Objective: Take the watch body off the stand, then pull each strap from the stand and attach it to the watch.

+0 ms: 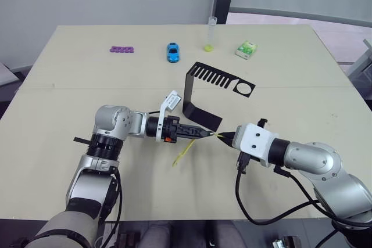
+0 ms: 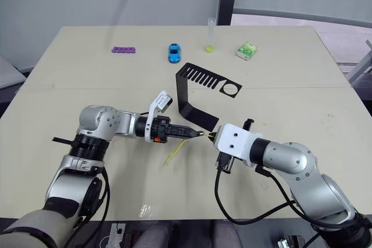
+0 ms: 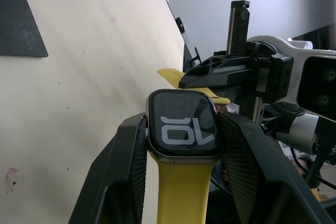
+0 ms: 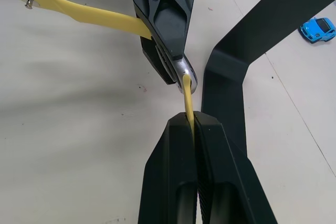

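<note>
My left gripper (image 1: 202, 134) is shut on the watch body (image 3: 182, 124), a dark rounded-square case with light digits on its screen. One yellow strap (image 1: 183, 154) is fixed to the case and sticks out from between the left fingers, clear of the table. My right gripper (image 4: 194, 121) is shut on the second yellow strap (image 4: 187, 95). That strap's free end meets the edge of the watch body (image 4: 187, 74). The two grippers face each other tip to tip in front of the black stand (image 1: 190, 94). The stand's slotted top arm (image 1: 221, 79) holds nothing.
Along the far side of the table (image 1: 58, 103) lie a purple piece (image 1: 122, 49), a blue toy car (image 1: 172, 52), a clear tube with a yellow base (image 1: 210, 34) and a green-white packet (image 1: 246, 49). The stand's foot (image 1: 204, 118) lies just behind the grippers.
</note>
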Tool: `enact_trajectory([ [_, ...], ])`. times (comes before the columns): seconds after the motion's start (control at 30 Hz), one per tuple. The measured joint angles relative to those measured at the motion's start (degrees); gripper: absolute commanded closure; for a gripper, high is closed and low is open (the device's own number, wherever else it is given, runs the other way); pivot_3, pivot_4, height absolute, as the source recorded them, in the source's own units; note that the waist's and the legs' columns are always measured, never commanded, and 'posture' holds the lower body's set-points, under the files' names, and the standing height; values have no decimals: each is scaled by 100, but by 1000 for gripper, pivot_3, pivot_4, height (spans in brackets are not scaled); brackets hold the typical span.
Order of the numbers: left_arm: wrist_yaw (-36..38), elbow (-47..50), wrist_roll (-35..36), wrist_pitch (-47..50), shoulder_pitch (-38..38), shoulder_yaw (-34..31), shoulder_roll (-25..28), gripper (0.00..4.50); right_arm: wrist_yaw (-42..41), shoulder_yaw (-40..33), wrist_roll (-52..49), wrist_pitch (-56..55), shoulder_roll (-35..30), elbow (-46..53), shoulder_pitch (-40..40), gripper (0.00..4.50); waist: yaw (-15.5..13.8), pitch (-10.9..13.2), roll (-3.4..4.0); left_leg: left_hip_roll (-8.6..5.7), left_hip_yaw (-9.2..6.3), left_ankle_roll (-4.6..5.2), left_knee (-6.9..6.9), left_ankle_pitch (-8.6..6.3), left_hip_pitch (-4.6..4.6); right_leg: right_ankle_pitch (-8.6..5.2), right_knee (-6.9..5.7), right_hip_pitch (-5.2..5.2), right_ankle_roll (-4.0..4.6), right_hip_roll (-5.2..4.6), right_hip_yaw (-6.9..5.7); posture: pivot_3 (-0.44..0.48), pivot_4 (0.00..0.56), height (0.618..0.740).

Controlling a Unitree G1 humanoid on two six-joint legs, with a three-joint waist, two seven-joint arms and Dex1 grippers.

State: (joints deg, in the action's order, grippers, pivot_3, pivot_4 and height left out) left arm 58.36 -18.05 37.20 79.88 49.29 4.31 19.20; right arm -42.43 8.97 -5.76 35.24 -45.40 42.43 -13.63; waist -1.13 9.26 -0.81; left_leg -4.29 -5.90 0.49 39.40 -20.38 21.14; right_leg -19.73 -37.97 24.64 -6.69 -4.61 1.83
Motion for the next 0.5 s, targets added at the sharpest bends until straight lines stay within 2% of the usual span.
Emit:
enact_trajectory([
  [0.5,-1,-1,0,-2,0,-42,-42,2921,-7,29,11,112,1,-2,-70,4500,1,0,0,0,0,0,0,0,0,0,0,0,0,0,0,0,150,740],
])
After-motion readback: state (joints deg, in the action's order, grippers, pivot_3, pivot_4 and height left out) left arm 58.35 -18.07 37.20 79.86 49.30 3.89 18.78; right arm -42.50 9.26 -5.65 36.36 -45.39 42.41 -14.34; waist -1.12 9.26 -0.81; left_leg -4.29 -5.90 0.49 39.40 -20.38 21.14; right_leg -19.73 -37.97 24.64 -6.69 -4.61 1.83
